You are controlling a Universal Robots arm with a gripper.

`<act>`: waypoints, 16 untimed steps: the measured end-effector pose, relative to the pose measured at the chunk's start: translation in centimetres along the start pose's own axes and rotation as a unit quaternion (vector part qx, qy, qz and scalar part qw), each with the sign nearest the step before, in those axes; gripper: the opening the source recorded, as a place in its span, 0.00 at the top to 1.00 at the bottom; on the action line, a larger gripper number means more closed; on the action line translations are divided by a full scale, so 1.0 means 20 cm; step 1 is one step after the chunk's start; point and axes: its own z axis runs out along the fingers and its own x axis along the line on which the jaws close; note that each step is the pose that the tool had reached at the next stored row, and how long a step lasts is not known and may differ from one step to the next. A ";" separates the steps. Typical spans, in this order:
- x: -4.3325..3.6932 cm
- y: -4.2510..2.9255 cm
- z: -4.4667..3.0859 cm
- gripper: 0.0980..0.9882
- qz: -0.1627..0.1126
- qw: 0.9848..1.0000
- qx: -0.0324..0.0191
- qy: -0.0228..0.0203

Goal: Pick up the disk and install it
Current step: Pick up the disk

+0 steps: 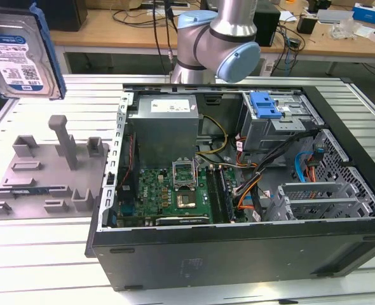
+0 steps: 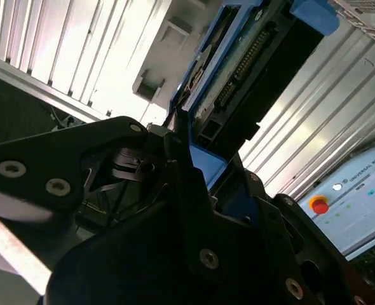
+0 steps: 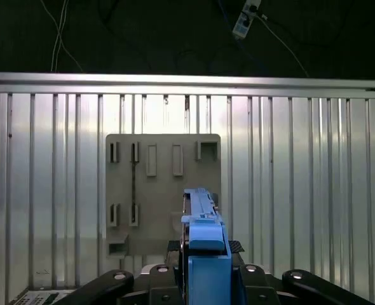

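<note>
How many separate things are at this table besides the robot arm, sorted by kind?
1 disk, held up in the air, gripped in the hand
1 tray, grey, lying flat
1 computer case, open
Total: 3

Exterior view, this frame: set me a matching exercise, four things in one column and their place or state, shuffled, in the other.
Things:
1. disk
2. grey moulded tray
3. blue clip
4. green motherboard

Places:
A. atop the metal drive cage
B. held aloft in the end effector
C. flat inside the open computer case
D. on the slatted table, beside the case

Pairs: 1-B, 2-D, 3-A, 4-C.
</note>
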 end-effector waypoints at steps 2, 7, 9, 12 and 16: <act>0.031 -0.108 -0.014 0.70 0.000 1.000 -0.003 0.000; 0.062 -0.239 -0.030 0.70 0.000 1.000 -0.006 0.000; 0.075 -0.291 -0.035 0.70 0.000 1.000 -0.008 0.001; 0.098 -0.378 -0.044 0.70 0.001 1.000 -0.010 0.001; 0.136 -0.515 -0.057 0.70 0.001 1.000 -0.013 0.004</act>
